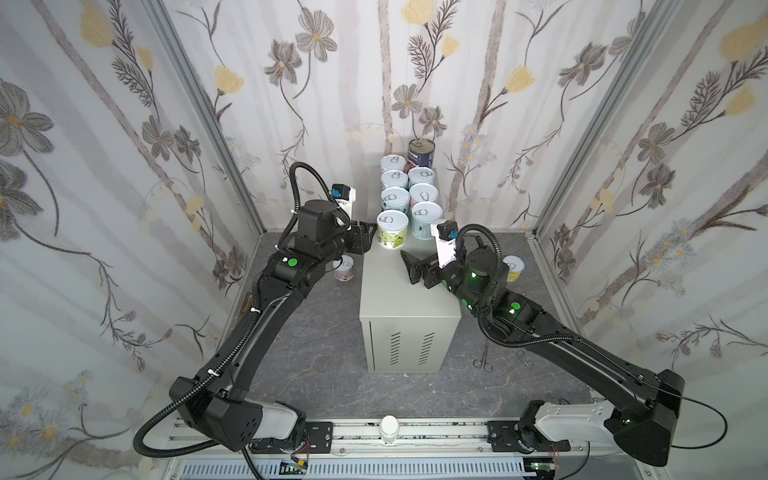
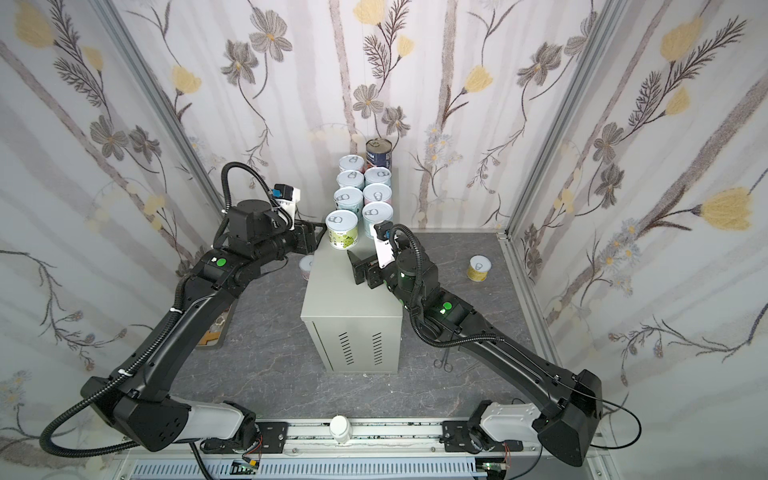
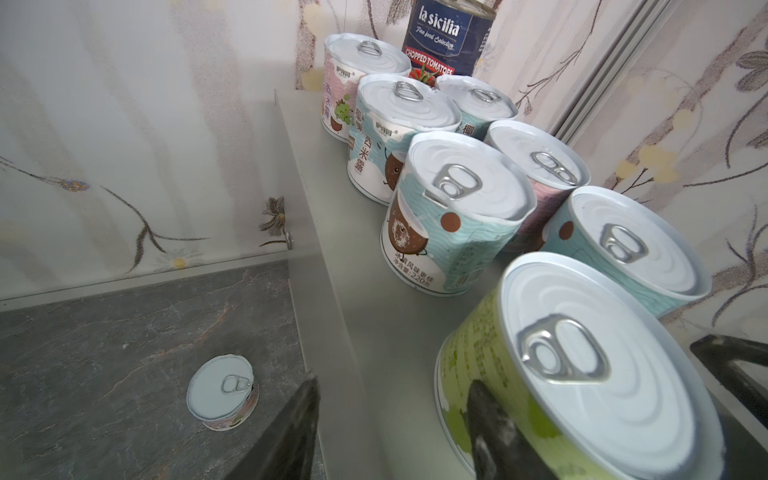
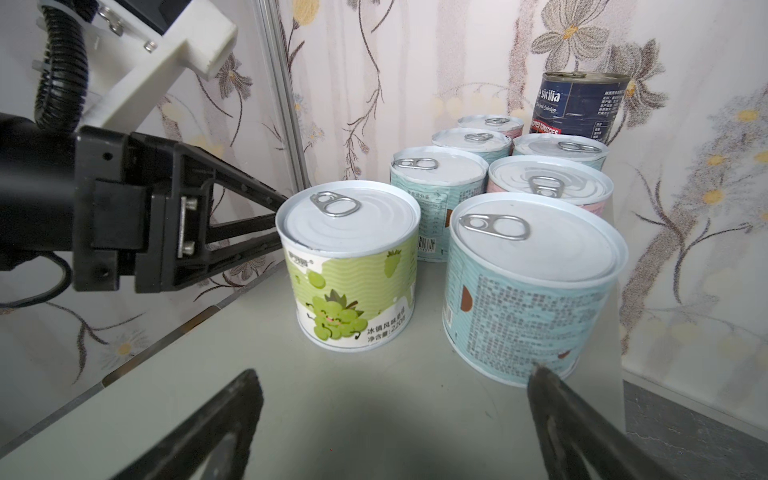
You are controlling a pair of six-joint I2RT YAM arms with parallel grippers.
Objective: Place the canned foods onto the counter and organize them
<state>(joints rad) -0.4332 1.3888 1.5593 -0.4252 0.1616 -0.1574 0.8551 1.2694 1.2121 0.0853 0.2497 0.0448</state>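
Observation:
On the far end of the grey counter point(image 1: 399, 299) point(image 2: 345, 299) several cans stand in two rows, with a taller dark blue can point(image 1: 421, 153) point(image 3: 451, 37) at the back. The green can point(image 1: 392, 235) point(image 2: 341, 235) point(image 4: 353, 266) is the nearest one in the left-hand row. My left gripper point(image 1: 365, 239) point(image 3: 395, 382) is open at the counter's left edge. One of its fingers touches the green can's side and nothing is between them. Just in front of a teal can point(image 4: 532, 286), my right gripper point(image 1: 409, 268) point(image 4: 394, 372) hangs open and empty over the counter.
A pink can point(image 1: 344, 268) point(image 3: 222, 392) stands on the dark floor left of the counter. A yellow can point(image 2: 479, 268) stands on the floor to the right, behind my right arm. Scissors point(image 1: 482, 359) lie on the floor near the counter's front right corner.

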